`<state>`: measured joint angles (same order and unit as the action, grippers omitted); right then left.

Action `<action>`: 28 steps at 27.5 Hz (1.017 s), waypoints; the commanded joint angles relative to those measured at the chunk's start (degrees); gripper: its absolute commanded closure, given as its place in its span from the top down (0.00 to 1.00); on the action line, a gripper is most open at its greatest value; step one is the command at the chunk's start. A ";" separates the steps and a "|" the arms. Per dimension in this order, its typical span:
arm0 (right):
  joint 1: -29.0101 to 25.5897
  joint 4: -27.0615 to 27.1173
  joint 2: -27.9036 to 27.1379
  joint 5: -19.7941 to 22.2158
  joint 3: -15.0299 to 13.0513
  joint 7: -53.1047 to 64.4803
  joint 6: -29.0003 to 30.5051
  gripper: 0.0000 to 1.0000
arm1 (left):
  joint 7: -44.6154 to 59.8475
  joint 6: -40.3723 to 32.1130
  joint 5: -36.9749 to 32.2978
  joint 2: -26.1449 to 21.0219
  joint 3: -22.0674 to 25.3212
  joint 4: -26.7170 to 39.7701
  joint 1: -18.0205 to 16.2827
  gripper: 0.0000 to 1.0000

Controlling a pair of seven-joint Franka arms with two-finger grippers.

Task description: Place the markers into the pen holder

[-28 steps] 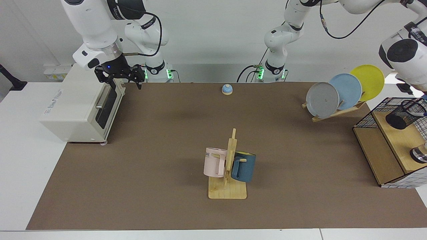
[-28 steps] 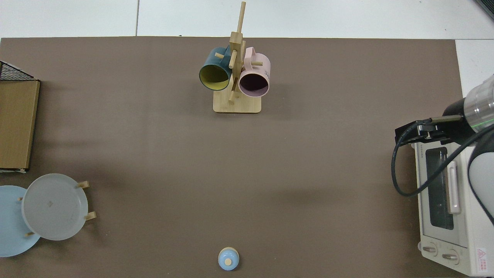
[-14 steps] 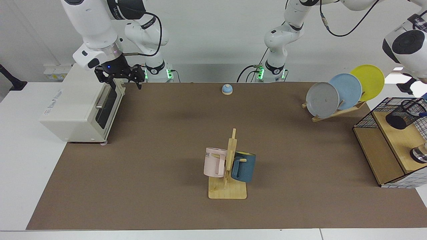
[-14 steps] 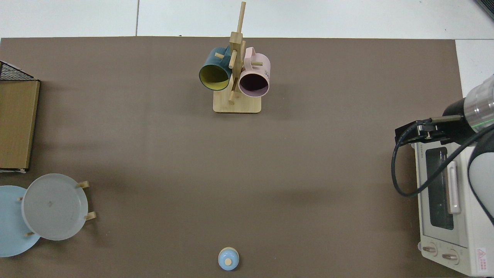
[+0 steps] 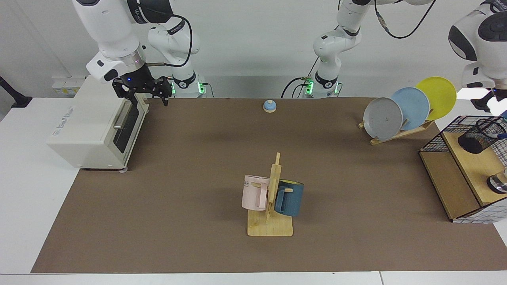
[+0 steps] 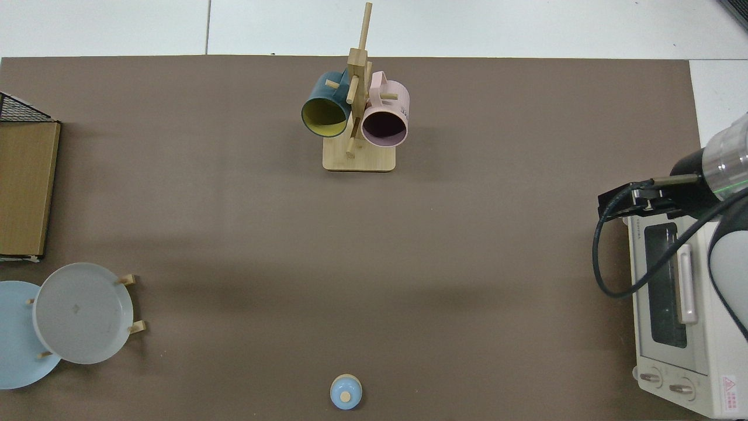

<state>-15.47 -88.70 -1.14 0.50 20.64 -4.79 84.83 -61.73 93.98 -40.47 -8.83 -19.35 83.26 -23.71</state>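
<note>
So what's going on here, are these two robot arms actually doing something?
Only the left one is moving at the moment. The pen holder stands on the wooden shelf of a wire cage, with a marker poking out of its top. The left arm is up above that corner, its gripper partly in sight. The right gripper waits by the toaster oven, holding nothing.

You see a brown mat [image 5: 198,178] over the white bench [image 5: 23,190]. The pen holder [image 5: 475,138] is black mesh, with a blue marker [image 5: 500,135] end at its rim. The mugs are pink [image 5: 254,192] and dark blue [image 5: 290,198], the latter yellow inside. Grey [image 5: 382,118], light blue [image 5: 412,106] and yellow [image 5: 439,95] plates stand racked. The toaster oven [image 5: 91,126] is cream.
</note>
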 commanded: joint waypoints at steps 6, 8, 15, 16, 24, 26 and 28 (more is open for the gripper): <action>-0.61 -1.56 1.49 -1.03 0.01 1.54 -0.01 1.00 | 31.55 -10.04 12.86 1.80 -7.45 0.15 0.24 1.00; -0.61 -1.56 1.49 -1.03 0.01 1.63 -0.01 1.00 | 38.14 -10.83 15.85 1.89 -8.85 0.23 0.24 1.00; -0.61 -1.56 1.49 -1.03 0.01 1.63 -0.01 1.00 | 63.29 -11.10 26.49 2.59 -11.40 0.67 0.24 1.00; -0.61 -1.56 1.49 -1.03 0.01 1.63 -0.01 1.00 | 65.75 -11.01 27.20 2.59 -12.11 0.67 0.24 1.00; -0.61 -1.56 1.49 -1.03 0.01 1.63 -0.01 1.00 | 83.95 -9.78 36.16 2.59 -15.36 1.11 0.24 1.00; -0.61 -1.56 1.49 -1.03 0.01 1.63 -0.01 1.00 | 87.73 -9.61 37.39 2.68 -15.80 1.20 0.24 1.00; -0.61 -1.56 1.49 -1.03 -0.08 1.54 -0.01 1.00 | 90.28 -9.52 38.62 2.68 -16.07 1.20 0.24 1.00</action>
<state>-15.47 -88.70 -1.14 0.50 20.64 -4.79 84.83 21.80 83.60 -5.17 -7.41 -35.24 83.35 -23.34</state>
